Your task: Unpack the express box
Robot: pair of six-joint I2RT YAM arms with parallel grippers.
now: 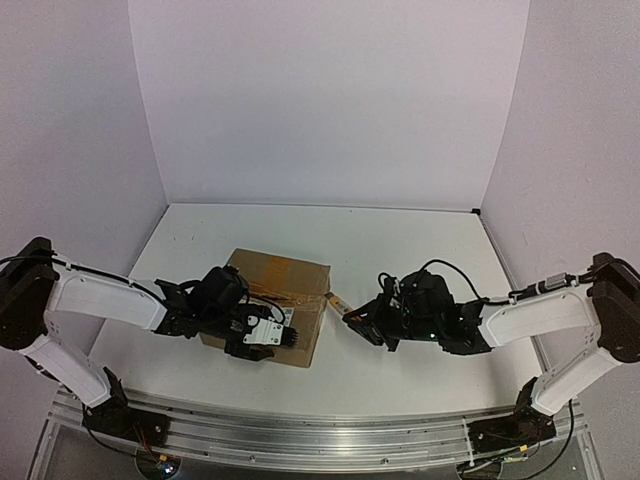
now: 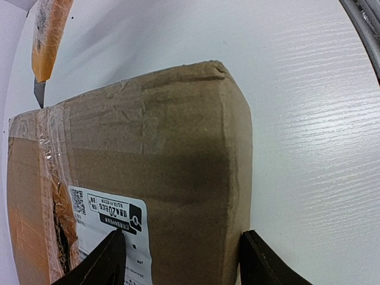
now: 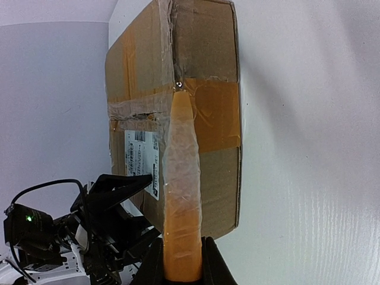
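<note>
The express box is a brown taped cardboard parcel lying flat left of the table's centre, with a white barcode label on its top. My left gripper straddles the box's near corner, one finger on the label and the other against the side wall. My right gripper is shut on the orange film-wrapped utility knife. The knife's tip touches the taped seam at the box's right edge. In the top view the knife bridges the right gripper and the box.
The white table is enclosed by white walls behind and on both sides. A metal rail carrying the arm bases runs along the near edge. The seam tape looks wrinkled and partly torn.
</note>
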